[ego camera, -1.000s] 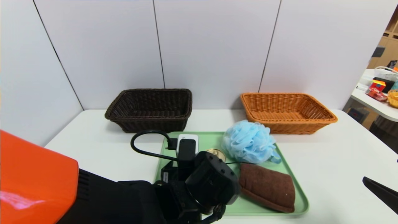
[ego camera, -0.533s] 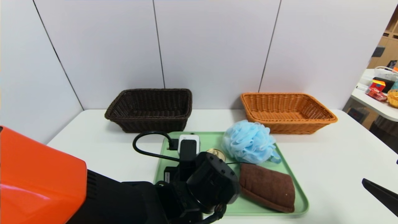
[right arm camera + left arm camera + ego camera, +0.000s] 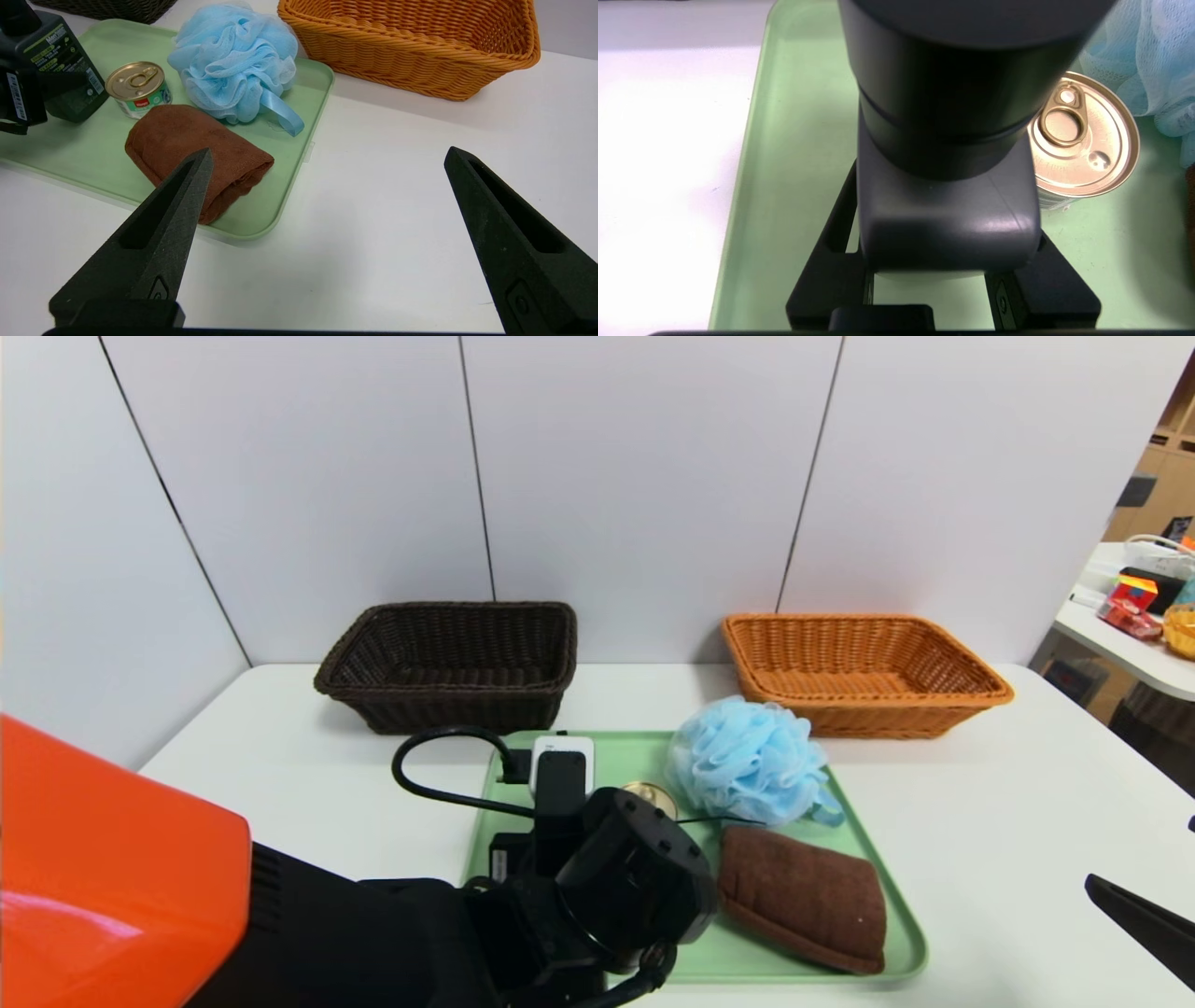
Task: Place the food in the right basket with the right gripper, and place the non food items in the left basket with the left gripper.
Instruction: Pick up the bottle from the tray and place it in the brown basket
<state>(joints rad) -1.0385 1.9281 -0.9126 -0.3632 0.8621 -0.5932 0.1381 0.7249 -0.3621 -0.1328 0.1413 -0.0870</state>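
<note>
My left gripper (image 3: 945, 233) is shut on the black bottle (image 3: 948, 205), one finger on each side of its body. The bottle stands upright over the left part of the green tray (image 3: 896, 933). Right beside the bottle sits the tin can (image 3: 1085, 140) with its gold pull-ring lid. The light blue pouf (image 3: 747, 761) and the folded brown towel (image 3: 803, 896) lie on the tray's right half. Both the dark brown left basket (image 3: 448, 663) and the orange right basket (image 3: 859, 672) are empty. My right gripper (image 3: 327, 158) hangs open above the bare table, right of the tray.
The two baskets stand against the white wall panels behind the tray. A black cable (image 3: 420, 775) loops from my left wrist over the table, left of the tray. A side table with clutter (image 3: 1139, 607) stands at the far right.
My left gripper has closed on the black bottle, and the left arm shifted only slightly. The right arm and the other things have not moved.
</note>
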